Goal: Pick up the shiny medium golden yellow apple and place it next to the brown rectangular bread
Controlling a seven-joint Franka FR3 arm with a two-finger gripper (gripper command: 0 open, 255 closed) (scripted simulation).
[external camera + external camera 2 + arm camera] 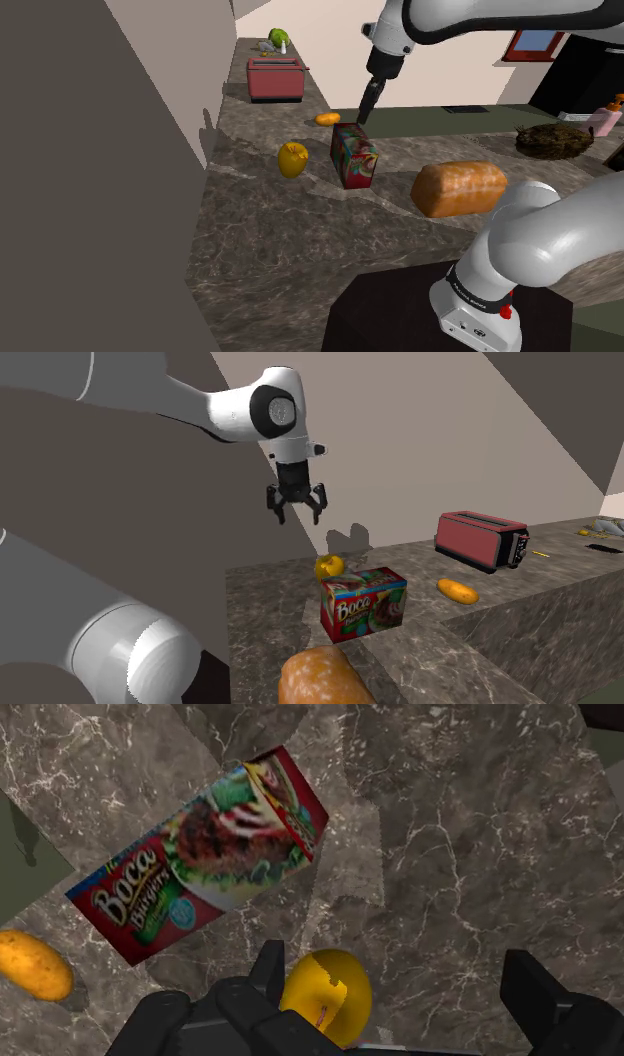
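The golden yellow apple (291,159) stands on the marbled counter, just off the shoulder view's left of a red Boca box (353,155). The brown loaf of bread (459,188) lies on the box's other side, nearer the stand. My gripper (368,105) hangs well above the counter behind the box, open and holding nothing. In the second exterior view the gripper (296,502) is spread above the apple (330,565), with the bread (320,677) at the bottom edge. In the wrist view the apple (325,994) sits far below, close to one finger (268,969) of the gripper (400,994).
A red toaster (275,78) stands at the counter's far end, with a green item (278,39) behind it. A small orange potato-like thing (327,118) lies behind the box. A dark nest-like basket (552,140) and a pink bottle (605,117) are at the right. A wall borders the left.
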